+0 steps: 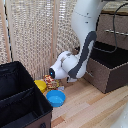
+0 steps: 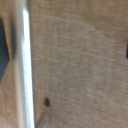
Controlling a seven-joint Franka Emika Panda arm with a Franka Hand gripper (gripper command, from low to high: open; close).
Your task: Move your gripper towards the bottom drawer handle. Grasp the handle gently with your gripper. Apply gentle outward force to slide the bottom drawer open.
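Observation:
In the exterior view the bottom drawer (image 1: 107, 72) stands pulled out from the dresser, its dark inside showing. The white arm (image 1: 82, 45) bends down to its front, and its last links hide the gripper and the handle there. In the wrist view the brown wood drawer front (image 2: 80, 65) fills the picture, very close. The silver bar handle (image 2: 22, 65) runs across it. My gripper (image 2: 64, 50) is open. One dark finger (image 2: 2, 50) shows at one edge of the picture and the other finger only just at the opposite edge. The handle lies between them, close to the first finger, not clamped.
An upper drawer (image 1: 117, 25) with its own silver bar (image 1: 117, 33) sits above. A large black bin (image 1: 20, 97) stands at the exterior view's left. A blue bowl (image 1: 56, 98), a yellow bowl (image 1: 41, 85) and a small toy (image 1: 50, 80) lie on the wooden floor below the arm. A wicker screen (image 1: 35, 35) stands behind.

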